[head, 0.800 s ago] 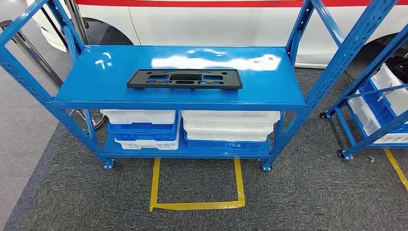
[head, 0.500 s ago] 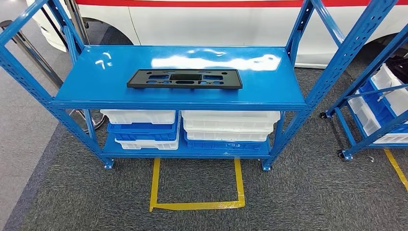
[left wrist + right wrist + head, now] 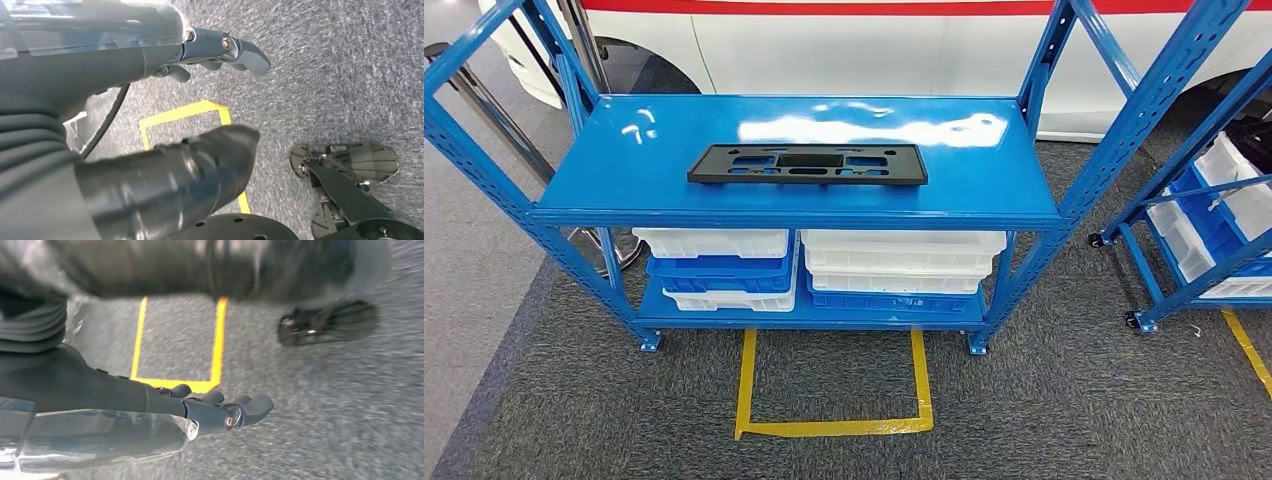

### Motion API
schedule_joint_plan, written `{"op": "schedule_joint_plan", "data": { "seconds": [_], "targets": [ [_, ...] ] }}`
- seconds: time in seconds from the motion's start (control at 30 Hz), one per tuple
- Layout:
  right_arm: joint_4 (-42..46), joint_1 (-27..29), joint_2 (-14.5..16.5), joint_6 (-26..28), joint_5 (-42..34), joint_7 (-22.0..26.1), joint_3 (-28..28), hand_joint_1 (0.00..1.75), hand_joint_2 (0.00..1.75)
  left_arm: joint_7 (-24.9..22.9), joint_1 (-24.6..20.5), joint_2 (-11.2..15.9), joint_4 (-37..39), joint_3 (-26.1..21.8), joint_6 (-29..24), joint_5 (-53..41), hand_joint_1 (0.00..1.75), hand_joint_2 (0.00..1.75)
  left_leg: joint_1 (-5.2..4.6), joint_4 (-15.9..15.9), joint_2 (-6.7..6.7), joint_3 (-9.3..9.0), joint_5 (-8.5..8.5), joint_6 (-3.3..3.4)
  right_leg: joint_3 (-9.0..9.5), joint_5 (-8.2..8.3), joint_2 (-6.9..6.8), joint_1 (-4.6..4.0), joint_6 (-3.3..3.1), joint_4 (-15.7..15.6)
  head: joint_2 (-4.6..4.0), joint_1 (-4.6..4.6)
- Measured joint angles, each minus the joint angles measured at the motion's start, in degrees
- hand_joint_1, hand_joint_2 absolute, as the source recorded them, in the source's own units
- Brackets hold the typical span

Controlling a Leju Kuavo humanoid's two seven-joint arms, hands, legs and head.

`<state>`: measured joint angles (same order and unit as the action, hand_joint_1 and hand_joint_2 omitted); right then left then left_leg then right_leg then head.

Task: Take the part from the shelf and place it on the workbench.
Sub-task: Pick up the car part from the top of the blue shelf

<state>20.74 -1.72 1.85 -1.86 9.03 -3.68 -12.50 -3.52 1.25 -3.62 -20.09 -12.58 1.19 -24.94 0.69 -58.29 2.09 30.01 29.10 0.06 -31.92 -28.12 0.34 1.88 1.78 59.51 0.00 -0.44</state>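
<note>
The black part (image 3: 807, 164) lies flat in the middle of the blue shelf's (image 3: 984, 185) top board, untouched. White and blue bins (image 3: 902, 270) sit stacked on the board below. Both arms hang over grey carpet (image 3: 1064, 400): the left robot hand (image 3: 200, 95) and right robot hand (image 3: 220, 410) hold nothing, fingers loosely apart.

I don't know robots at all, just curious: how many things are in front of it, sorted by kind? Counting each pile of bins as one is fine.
Blue shelf racks: 2
Black part on the near rack's top shelf: 1
Stacks of white and blue bins on its lower shelf: 2
Yellow tape outline on the floor: 1
Total: 6
</note>
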Motion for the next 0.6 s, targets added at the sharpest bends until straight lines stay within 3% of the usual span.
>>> {"op": "schedule_joint_plan", "data": {
  "seconds": [0.6],
  "targets": [
    [-0.5,-16.8,4.4,-13.4,-2.8,10.2,-13.3,0.00,0.00,-1.8,-6.2,-4.3,4.6,-13.3,1.6,-23.2,0.00,0.00,0.00,0.0,0.01,-0.26,-0.08,0.01,0.01,0.06,0.00,0.00,0.01,0.0,0.00,0.01]
  ]
}}
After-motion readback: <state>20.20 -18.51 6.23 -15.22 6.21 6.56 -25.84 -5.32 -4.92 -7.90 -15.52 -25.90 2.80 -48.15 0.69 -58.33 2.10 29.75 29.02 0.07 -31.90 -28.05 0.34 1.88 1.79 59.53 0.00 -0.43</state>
